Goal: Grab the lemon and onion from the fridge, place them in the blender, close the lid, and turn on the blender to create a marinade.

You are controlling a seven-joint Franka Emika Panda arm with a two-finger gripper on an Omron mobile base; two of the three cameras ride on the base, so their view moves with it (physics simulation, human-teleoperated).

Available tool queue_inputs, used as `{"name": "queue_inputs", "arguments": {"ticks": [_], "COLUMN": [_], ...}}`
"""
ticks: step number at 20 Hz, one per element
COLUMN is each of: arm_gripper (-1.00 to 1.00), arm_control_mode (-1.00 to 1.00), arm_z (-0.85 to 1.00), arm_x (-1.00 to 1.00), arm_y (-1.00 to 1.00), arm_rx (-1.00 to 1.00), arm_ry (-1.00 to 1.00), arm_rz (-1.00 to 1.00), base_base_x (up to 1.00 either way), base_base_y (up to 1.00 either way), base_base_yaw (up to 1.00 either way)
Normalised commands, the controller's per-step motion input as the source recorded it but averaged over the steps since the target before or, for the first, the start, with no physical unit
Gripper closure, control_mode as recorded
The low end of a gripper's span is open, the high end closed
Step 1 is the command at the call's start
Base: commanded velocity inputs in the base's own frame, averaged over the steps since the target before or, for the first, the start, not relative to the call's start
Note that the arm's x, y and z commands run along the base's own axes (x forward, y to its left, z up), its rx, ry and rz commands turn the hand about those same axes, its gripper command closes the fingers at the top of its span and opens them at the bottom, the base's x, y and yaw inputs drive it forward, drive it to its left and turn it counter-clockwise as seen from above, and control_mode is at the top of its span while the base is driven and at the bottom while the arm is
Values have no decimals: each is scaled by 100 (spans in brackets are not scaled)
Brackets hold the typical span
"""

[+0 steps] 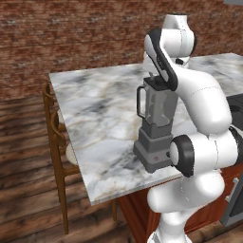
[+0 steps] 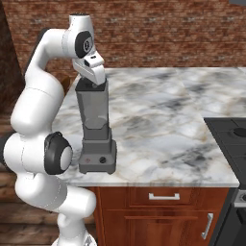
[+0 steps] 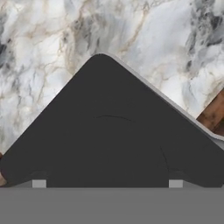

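Over at nine o'clock in my left base view, a wooden chair is tucked against the edge of the marble worktop, with plank floor below it. Moving inward, the blender stands upright near the worktop's front edge: grey translucent jar, side handle pointing toward nine o'clock in this view, dark base underneath with small buttons on its front face. My own white arm rises at five o'clock and arches over the jar.

In the right base view the blender sits at about nine o'clock of the worktop, near the front left corner. My pincer is right down on the jar's mouth, hand pointing downward. The lid shows as a dark band at the jar's top, directly beneath my hand. Further toward three o'clock lies bare marble, then a dark cooktop at the far right, with red-brown cabinet drawers below.

Through the hand view, the black lid spreads across the lower half, one rounded corner pointing to twelve o'clock, marble worktop behind it. My fingertips barely peek up at six o'clock; whether the pincer is clenched or released, I cannot tell.
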Motion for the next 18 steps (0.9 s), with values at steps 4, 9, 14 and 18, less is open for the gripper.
{"name": "queue_inputs", "arguments": {"ticks": [4, 9, 14, 18], "arm_gripper": [-100, -100, -100, -100], "arm_control_mode": [-100, -100, -100, -100], "arm_z": [0, 0, 0, 0], "arm_x": [-2, -2, -3, 0], "arm_y": [0, 0, 0, 0], "arm_rx": [0, 0, 0, 0], "arm_ry": [0, -3, -10, -7], "arm_rz": [0, 0, 0, 0], "base_base_x": [0, 0, 0, 0], "base_base_y": [0, 0, 0, 0], "base_base_yaw": [0, 0, 0, 0]}}
